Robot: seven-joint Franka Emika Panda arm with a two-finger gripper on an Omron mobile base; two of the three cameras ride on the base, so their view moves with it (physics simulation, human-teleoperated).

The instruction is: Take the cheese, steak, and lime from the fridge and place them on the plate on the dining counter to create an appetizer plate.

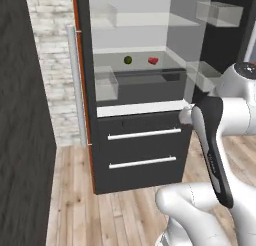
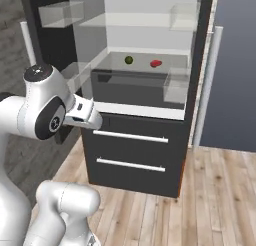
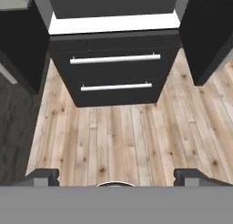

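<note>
The fridge (image 1: 140, 90) stands open, a tall dark-grey cabinet with a pale interior, clear shelves and clear door bins, and two lower drawers (image 1: 142, 150) with silver bar handles. On its middle shelf (image 1: 145, 67), the lime (image 1: 128, 60), a small dark-green ball, sits at about 9 o'clock of the steak (image 1: 153, 60), a small red, irregular chunk; the two are near each other but apart, both around the middle of the shelf. From the right base view the lime (image 2: 129, 60) and steak (image 2: 156, 63) keep the same order, left to right. A long grey cylindrical handle (image 1: 76, 85) runs down the open door at the fridge's 9 o'clock side. In the hand view the tool (image 3: 116, 176) has its two dark tips spread wide apart with nothing between them, pointing down at the light wooden plank floor (image 3: 113, 136) in front of the drawers (image 3: 113, 73). A pale brick wall (image 1: 52, 55) rises behind the fridge, and a dark panel (image 1: 22, 115) fills the 9 o'clock edge.
</note>
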